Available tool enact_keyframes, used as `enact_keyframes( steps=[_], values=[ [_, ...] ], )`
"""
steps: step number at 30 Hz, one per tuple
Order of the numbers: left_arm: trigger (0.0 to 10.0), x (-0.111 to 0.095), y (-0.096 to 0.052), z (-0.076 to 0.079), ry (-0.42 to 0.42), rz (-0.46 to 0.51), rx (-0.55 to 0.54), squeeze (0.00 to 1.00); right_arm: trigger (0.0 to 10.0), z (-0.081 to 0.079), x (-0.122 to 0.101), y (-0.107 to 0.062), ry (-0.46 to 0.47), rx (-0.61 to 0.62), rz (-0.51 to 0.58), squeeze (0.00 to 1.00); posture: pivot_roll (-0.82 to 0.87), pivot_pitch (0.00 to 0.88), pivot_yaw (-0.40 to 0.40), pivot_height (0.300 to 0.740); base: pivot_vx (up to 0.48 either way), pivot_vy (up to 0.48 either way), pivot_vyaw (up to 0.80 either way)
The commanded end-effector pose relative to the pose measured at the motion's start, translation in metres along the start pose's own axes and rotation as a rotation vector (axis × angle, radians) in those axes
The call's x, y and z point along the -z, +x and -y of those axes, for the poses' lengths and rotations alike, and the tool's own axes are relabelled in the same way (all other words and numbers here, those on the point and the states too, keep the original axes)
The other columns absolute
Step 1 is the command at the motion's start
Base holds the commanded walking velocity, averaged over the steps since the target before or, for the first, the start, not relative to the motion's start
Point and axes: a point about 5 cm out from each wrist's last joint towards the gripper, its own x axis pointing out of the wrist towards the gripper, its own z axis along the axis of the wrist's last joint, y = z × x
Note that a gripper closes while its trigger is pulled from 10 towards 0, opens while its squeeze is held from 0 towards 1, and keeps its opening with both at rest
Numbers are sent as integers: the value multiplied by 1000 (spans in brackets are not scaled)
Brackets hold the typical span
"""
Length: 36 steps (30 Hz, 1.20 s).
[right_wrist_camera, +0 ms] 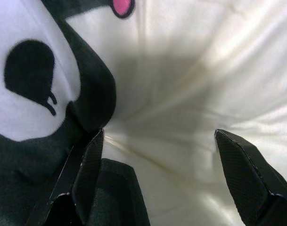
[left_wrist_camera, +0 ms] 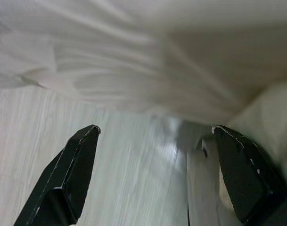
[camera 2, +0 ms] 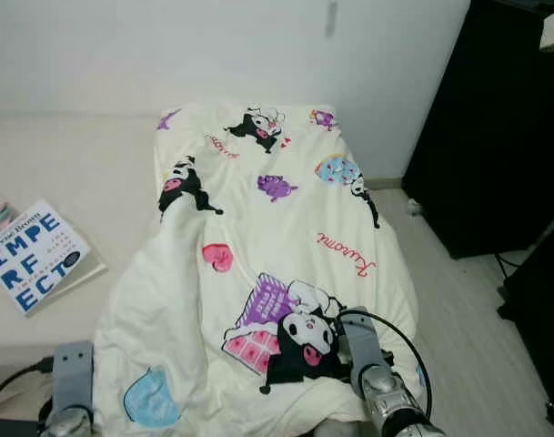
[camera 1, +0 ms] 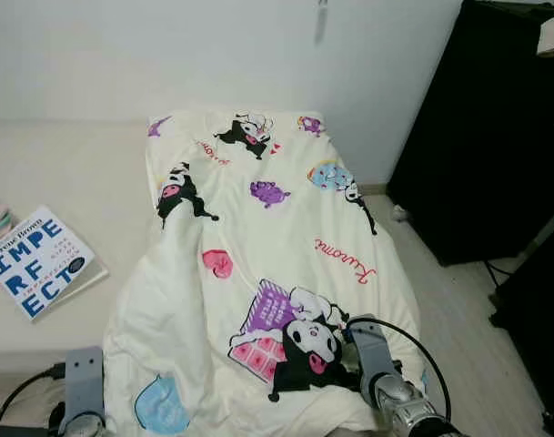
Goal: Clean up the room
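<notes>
A cream blanket (camera 1: 267,237) printed with black-and-white cartoon figures lies spread over the right half of the bed (camera 1: 67,173), its near edge hanging toward the floor. My right arm reaches in at the blanket's near right corner. In the right wrist view, the right gripper (right_wrist_camera: 159,132) is open, its fingers (right_wrist_camera: 86,160) pressed into the cloth by a black printed patch. My left arm is low at the near left corner. The left gripper (left_wrist_camera: 155,129) is open over pale wooden floor, just under the hanging blanket edge (left_wrist_camera: 134,84), holding nothing.
A white and blue book (camera 1: 38,261) reading IMPERFECT lies on the bare mattress at the left. A black cabinet (camera 1: 486,137) stands to the right, with light floor (camera 1: 449,309) between it and the bed. Cables loop beside both wrists.
</notes>
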Motion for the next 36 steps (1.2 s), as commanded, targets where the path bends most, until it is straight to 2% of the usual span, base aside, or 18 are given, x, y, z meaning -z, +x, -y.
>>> enact_keyframes(
  steps=[1,5,6,16,17,27,31,36],
  values=[
    [10000,13,-3,2,11,-50,17,0,10000,4,10,-2,-6,14,-30,0,-60,43,-64,570,0,0,0],
    [10000,13,-2,-6,8,-46,0,0,10000,14,10,-3,14,66,-22,0,-61,43,-64,585,0,0,0],
    [10000,10,-1,-13,-2,-35,-22,0,10000,20,10,-3,24,85,-19,0,-62,43,-63,595,0,0,0],
    [10000,-2,4,-32,-9,-3,-85,0,10000,23,17,-5,20,92,-29,0,-60,38,-66,629,0,0,0],
    [10000,-6,6,-38,-18,9,-105,0,10000,23,20,-5,15,92,-37,0,-58,37,-67,638,0,0,0],
    [10000,-6,6,-42,-33,0,-129,0,10000,22,21,-6,8,88,-42,0,-61,30,-69,667,0,0,0],
    [10000,5,3,-37,-17,-35,-117,0,10000,19,30,-7,-9,76,-62,0,-67,15,-72,687,0,0,0],
    [10000,13,1,-33,-5,-70,-103,0,10000,19,41,-10,-25,80,-101,0,-65,6,-74,691,0,0,0]
  ],
)
